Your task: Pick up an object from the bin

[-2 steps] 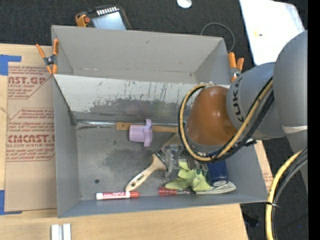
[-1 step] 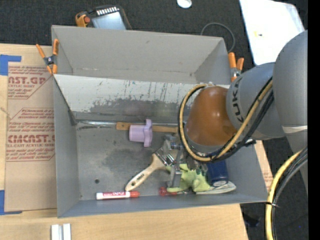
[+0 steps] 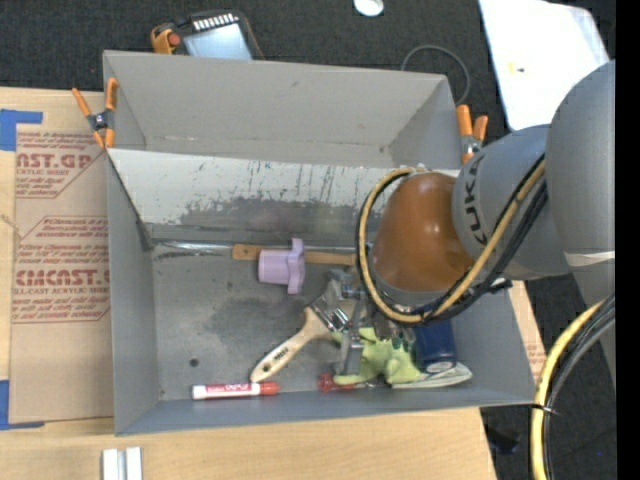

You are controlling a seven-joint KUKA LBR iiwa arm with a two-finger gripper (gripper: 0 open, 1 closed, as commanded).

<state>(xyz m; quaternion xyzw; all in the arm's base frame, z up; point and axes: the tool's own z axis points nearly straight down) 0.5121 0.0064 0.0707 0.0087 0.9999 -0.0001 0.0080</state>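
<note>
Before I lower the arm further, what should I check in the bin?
1. Position: gripper inside the bin, near its right front: ok.
2. One clear target beneath: not ok; wooden-handled brush, yellow-green cloth and blue cylinder crowd together there.
3. Something already held: cannot tell.
4. Clearance from red marker: ok, it lies apart by the front wall.
5. Clearance from purple piece: ok, it lies toward the back.

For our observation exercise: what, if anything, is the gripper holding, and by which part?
Cannot be told; the gripper sits beside the wooden-handled brush and a yellow-green thing.
</note>
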